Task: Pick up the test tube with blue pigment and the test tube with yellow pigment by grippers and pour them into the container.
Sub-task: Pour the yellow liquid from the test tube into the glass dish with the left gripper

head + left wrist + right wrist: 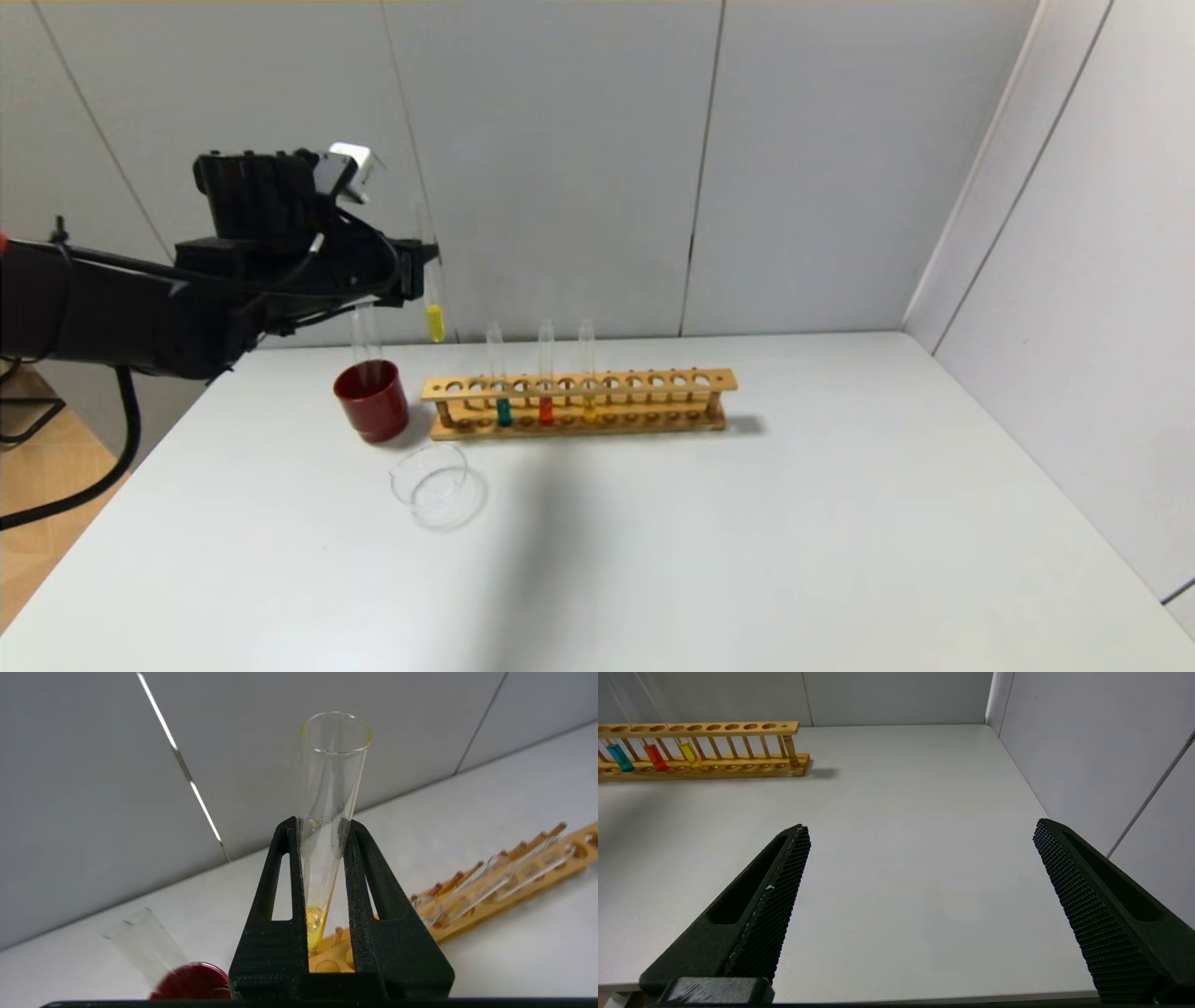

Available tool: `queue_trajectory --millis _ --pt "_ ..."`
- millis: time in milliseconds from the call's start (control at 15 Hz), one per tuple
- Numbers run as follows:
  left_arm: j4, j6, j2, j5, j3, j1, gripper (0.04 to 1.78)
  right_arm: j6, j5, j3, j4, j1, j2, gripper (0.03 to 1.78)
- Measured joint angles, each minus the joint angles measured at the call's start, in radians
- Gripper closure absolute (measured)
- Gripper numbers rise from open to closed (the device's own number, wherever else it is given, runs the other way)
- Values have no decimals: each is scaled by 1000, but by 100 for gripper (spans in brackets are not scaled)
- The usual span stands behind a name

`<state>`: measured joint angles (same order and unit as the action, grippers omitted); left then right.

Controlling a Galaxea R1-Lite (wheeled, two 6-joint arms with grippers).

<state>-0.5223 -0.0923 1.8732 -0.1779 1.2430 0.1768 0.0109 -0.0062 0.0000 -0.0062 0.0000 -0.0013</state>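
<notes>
My left gripper [425, 257] is shut on the test tube with yellow pigment [435, 323] and holds it upright in the air, above and in front of the left end of the wooden rack [579, 401]. In the left wrist view the tube [331, 779] stands between the shut fingers of that gripper [322, 826], with its yellow liquid low down. The test tube with blue pigment [503, 411] stands in the rack and also shows in the right wrist view [620, 758]. The clear glass container [431, 483] sits in front of the rack's left end. My right gripper [922, 828] is open and empty over the table's near right part.
A dark red cup [372, 399] with an empty glass tube [364, 341] in it stands left of the rack. A red-liquid tube [546, 411] and an orange-yellow tube [589, 408] stand in the rack. Grey walls close the back and right.
</notes>
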Motion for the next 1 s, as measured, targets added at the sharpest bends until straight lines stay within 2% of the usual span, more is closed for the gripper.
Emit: queue_trajectory --millis 200,333,533,1000 --pt "107 -33 -96 26 14 -5 152 0 0 0 -1 0 0 6" --pt "176 -130 -175 90 -59 -22 152 0 0 0 -1 0 0 6" --pt "201 -281 -272 139 -199 -52 152 0 0 0 -1 0 0 6" --pt "187 -456 -357 150 -464 -71 152 0 0 0 -1 0 0 6"
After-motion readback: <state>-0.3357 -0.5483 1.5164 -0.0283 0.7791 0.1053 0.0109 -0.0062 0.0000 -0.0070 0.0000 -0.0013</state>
